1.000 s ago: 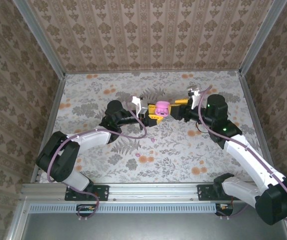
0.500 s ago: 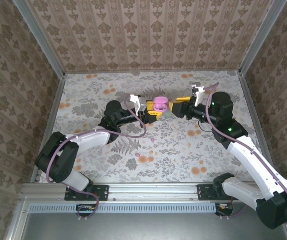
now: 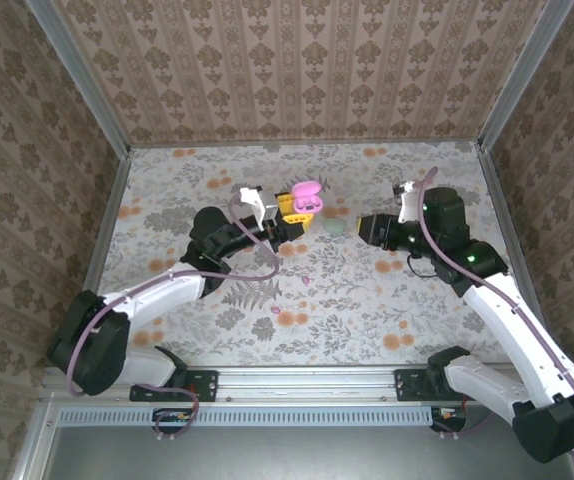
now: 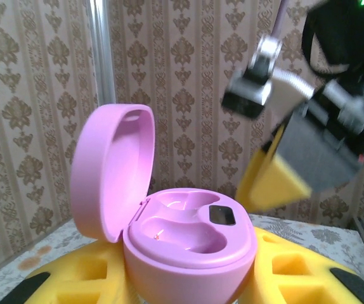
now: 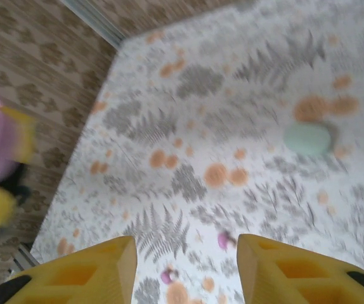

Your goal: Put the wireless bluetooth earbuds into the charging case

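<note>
Currently we see left jaws clamped on the open pink case (image 4: 188, 253). Right jaws apart, empty; pink earbud (image 5: 224, 239) on surface (image 5: 245, 114).

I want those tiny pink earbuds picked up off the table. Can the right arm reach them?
Probably yes. The right tool is open and faces the earbuds, with nothing lying between them. The mint case sits well off to the side.
</note>
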